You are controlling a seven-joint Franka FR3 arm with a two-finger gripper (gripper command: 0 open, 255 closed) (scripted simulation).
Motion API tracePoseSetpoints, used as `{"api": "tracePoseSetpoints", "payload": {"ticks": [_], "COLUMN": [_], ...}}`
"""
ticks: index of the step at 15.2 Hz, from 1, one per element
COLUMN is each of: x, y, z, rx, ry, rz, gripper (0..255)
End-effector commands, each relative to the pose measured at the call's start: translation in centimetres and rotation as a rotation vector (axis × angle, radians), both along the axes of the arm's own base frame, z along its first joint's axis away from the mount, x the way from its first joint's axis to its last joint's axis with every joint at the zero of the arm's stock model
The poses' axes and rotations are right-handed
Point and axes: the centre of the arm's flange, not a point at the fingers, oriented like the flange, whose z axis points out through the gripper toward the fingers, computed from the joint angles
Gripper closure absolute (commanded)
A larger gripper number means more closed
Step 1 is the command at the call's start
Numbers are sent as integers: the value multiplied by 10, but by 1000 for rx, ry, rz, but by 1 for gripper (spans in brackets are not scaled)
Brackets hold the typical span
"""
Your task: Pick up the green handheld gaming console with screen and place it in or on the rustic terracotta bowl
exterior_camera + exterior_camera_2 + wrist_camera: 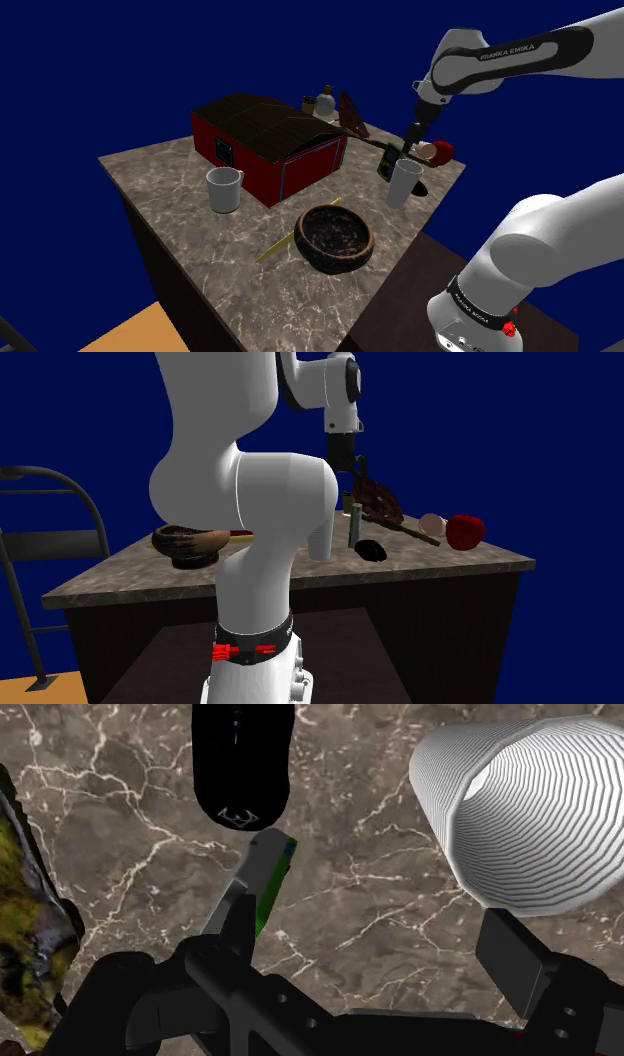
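Marbled worktop (170,170), flat blue backdrop. Nearest: dark bowl (335,263), open room around it. Beyond: white cup (405,183) just beside the upright green console (268,879), close to the worktop's edge. Gripper (372,922) above, fingers spread, holding nothing. Step: approach. Next: centre over console, descend, spare cup.

Marbled table (180,215): bowl (337,238), mug (224,189), cup (405,183), red box (268,148).

Marble-topped table (172,192) against blue backdrop (80,60)
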Motion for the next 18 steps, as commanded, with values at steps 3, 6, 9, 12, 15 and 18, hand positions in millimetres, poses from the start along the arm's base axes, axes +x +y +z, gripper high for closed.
{"api": "tracePoseSetpoints", "payload": {"ticks": [3,6,9,12,15,18], "x": [16,21,22,23,23,23], "y": [-43,-53,-53,-54,-54,-54], "z": [-27,-43,-59,-72,-72,-72], "rx": [1,2,2,2,2,2], "ry": [-30,-36,-36,-36,-36,-36], "rz": [56,68,68,68,68,68], "gripper": [0,0,0,0,0,0]}}
